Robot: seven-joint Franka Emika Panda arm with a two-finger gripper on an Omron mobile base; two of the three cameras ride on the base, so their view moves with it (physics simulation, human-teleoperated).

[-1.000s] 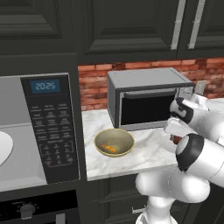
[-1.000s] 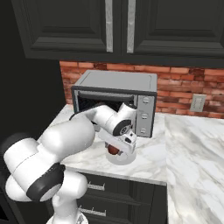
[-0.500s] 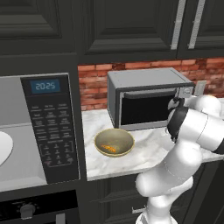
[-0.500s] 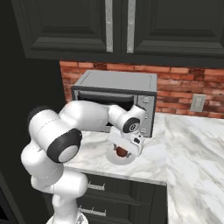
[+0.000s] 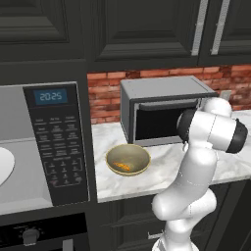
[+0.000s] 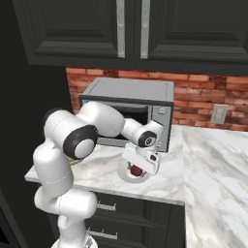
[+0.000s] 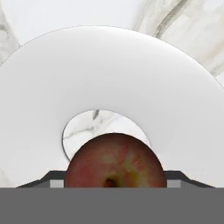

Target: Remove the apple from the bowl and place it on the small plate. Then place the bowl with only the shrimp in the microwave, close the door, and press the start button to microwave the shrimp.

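Fingers clamped on small dark red-brown apple (image 7: 115,161), gripper (image 6: 137,169) low over flat white plate (image 7: 109,83).
Olive-yellow bowl (image 5: 128,159) with orange shrimp (image 5: 121,166) sits apart on marble counter (image 5: 162,169).

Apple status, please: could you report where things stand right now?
Gripper shut on apple, low over small plate. Bowl holds only shrimp. Nothing in the way.

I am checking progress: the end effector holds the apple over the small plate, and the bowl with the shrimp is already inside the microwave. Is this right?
Not quite. The left base view shows the bowl with the shrimp on the counter, not inside the microwave. The end effector does hold the apple over the small plate.
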